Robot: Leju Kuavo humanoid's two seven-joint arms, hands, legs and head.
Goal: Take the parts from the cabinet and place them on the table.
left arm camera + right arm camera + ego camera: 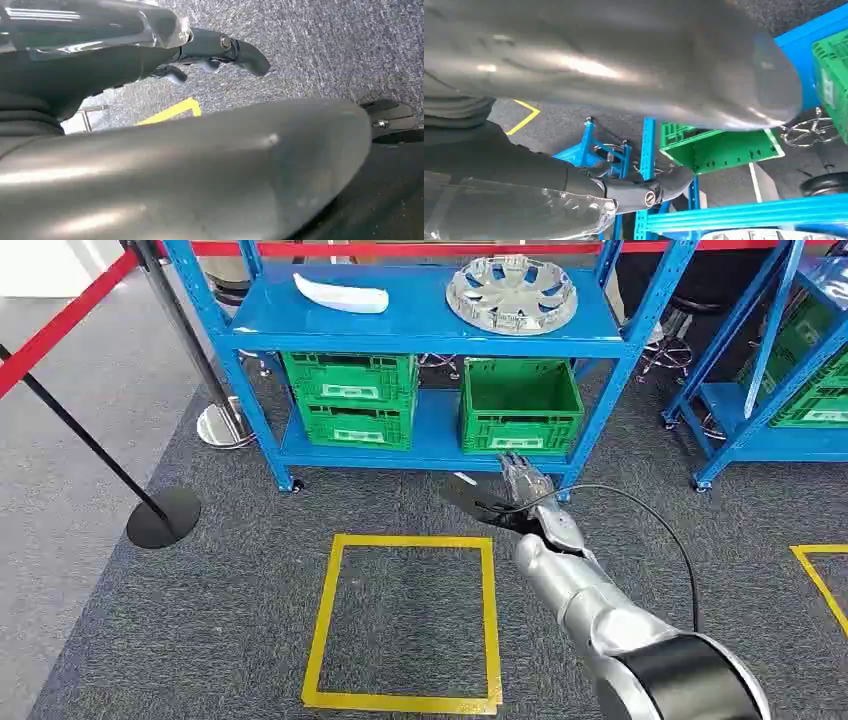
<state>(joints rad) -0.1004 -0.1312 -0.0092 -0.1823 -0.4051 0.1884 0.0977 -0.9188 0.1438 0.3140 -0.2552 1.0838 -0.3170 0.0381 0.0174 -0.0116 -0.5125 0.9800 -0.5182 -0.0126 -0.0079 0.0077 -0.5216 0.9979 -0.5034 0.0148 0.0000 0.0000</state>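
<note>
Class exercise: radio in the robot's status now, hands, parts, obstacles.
Right hand raised toward the cabinet, holding nothing. Left hand low over carpet. White part and wheel cover on top shelf. Nothing in the way.

Blue cabinet (420,325) uprights and green crates (520,405) crowd the lower shelf; top shelf lies open above

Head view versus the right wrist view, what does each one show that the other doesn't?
Head view alone: the white curved part on the top shelf, the stacked green crates lower left, and the whole yellow floor square. Right wrist view alone: a close look at the right hand with its thick grey thumb. Both: the blue cabinet, the open green crate and grey carpet.
</note>
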